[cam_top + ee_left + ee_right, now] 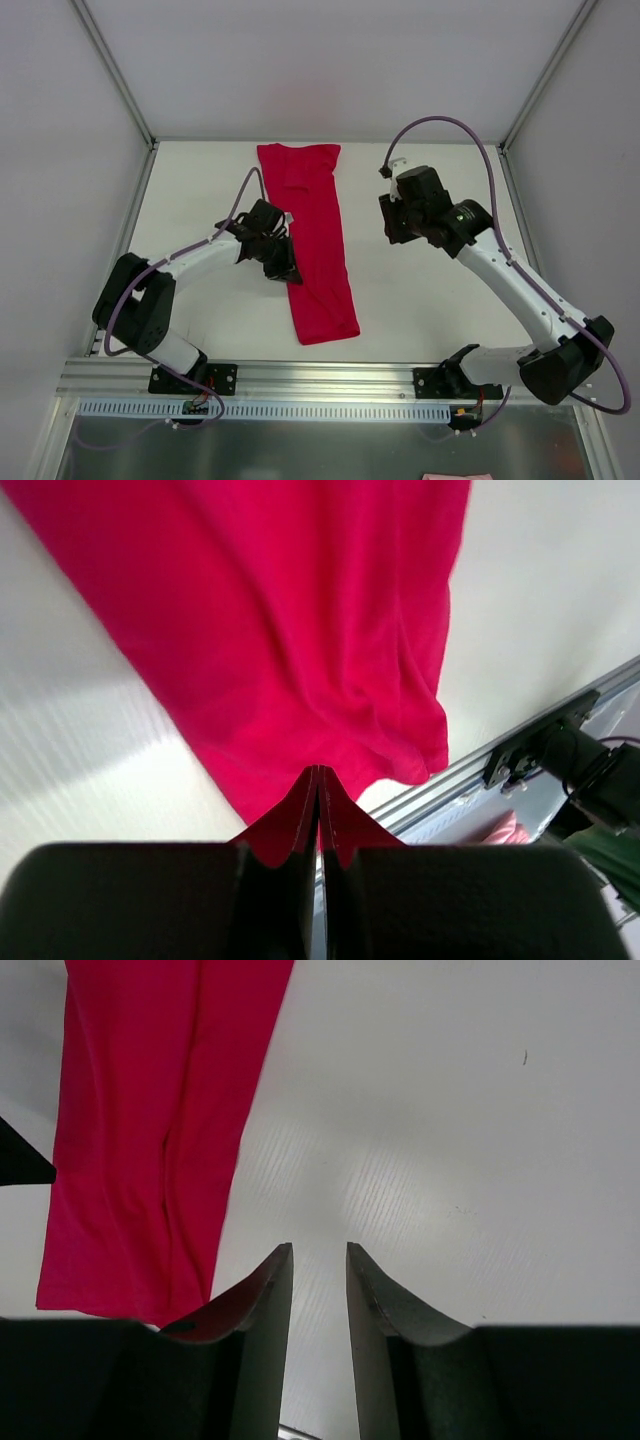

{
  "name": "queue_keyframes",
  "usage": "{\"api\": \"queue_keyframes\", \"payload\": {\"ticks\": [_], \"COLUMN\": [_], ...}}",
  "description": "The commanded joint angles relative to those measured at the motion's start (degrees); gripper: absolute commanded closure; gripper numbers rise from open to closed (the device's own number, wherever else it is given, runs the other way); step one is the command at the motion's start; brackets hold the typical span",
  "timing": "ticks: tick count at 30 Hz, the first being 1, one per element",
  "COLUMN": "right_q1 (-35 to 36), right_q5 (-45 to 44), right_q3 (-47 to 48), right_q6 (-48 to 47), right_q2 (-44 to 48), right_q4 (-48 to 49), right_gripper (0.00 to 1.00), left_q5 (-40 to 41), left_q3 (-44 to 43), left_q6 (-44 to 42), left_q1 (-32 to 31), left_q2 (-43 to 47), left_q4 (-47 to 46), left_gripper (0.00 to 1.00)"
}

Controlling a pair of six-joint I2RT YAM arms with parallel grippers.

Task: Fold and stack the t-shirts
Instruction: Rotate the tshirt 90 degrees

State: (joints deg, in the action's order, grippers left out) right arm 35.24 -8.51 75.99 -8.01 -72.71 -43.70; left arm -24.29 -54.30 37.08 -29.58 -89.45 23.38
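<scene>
Top external view: the t-shirt (315, 240) lies in a long narrow red strip down the middle of the table (440, 310), its top end near the far edge and its lower end slanting a little toward the right. The left gripper (285, 268) sits low at the strip's left edge, about two thirds of the way down. On the left wrist camera, that gripper (318, 780) has its jaws pressed tight together, with the red cloth (280, 630) lying flat below the tips, not pinched. Over on the right, the right gripper (392, 228) hangs beside the shirt, apart from it. Its wrist view shows the gripper (318, 1260) with a narrow gap between its jaws and only bare table in that gap. The shirt (150, 1110) lies off to its left.
</scene>
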Motion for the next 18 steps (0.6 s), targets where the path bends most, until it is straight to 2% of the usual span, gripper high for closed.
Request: {"api": "queue_keyframes", "payload": {"ticks": [1, 8, 18], "right_q1": [-0.18, -0.18, -0.26], "right_q5": [1.57, 2.98, 3.94], "right_q3": [3.29, 3.73, 6.36], "right_q6": [-1.22, -1.39, -2.27], "right_q2": [-1.03, -2.7, -4.37], "right_q4": [1.16, 2.3, 2.92], "right_gripper": [0.69, 0.69, 0.7], "left_q5": [3.2, 2.85, 6.1], "left_q3": [2.27, 3.5, 4.73], "left_q6": [2.29, 2.91, 1.94], "left_q1": [-2.75, -7.85, -9.88], "left_q2": [3.4, 3.67, -5.55], "left_q4": [1.15, 1.06, 8.25], "left_gripper": [1.0, 1.0, 1.0]}}
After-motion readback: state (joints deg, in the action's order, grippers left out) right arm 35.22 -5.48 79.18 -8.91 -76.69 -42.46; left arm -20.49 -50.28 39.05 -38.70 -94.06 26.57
